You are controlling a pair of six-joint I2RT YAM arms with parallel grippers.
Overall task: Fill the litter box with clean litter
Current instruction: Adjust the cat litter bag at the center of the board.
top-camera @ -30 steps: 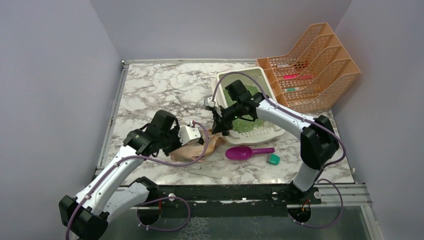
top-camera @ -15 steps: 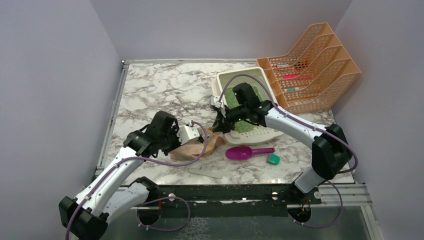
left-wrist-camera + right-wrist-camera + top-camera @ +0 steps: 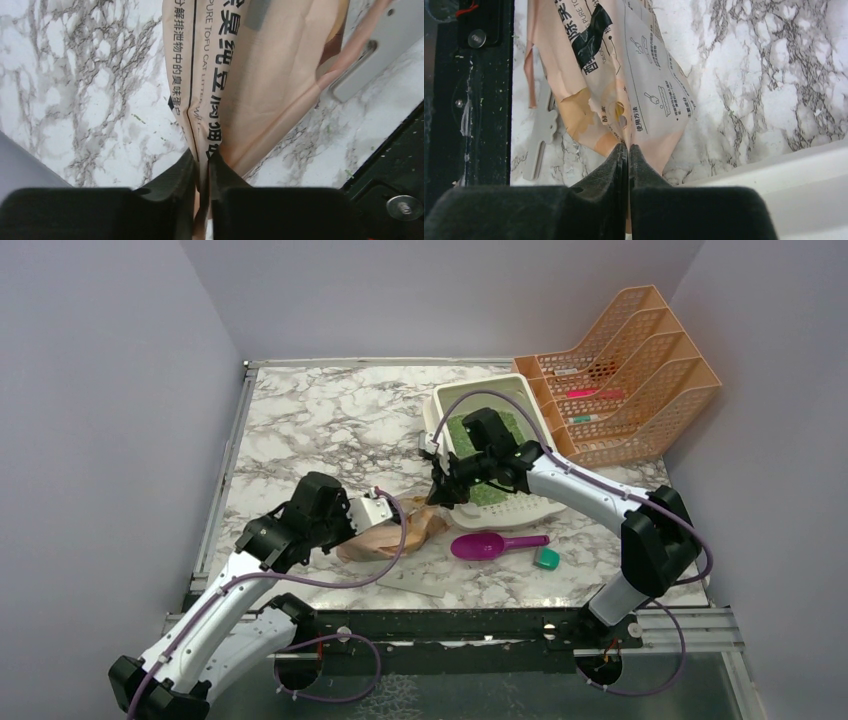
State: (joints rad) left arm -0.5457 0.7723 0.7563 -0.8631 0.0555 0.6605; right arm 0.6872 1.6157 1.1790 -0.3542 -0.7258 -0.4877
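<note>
We judge the step in hand to be the handling of the bag (image 3: 385,540) for a pour. Both arms have hold of it, one at each end, and it is held up over the worktop (image 3: 320,420) just beside the near left corner of the litter box (image 3: 478,389). The left pincer (image 3: 202,160) is clenched on a folded edge of the tan paper, with the printed side running away from its fingers. The right pincer (image 3: 628,150) is clenched on the opposite end, where the paper looks ragged, perhaps the torn mouth, though we cannot be sure. The white wall of the box shows just beside it.

Green clean litter (image 3: 460,430) already lies inside the box, partly hidden by the right arm, so filling is under way. The bag looks limp and fairly flat, and we cannot tell how much is left in it.

For the next move we would raise both ends together, carry the mouth over the rim, then lift the left end higher so the granules run down into the box and not onto the worktop. The magenta scoop (image 3: 482,545) lies apart, near the box.
</note>
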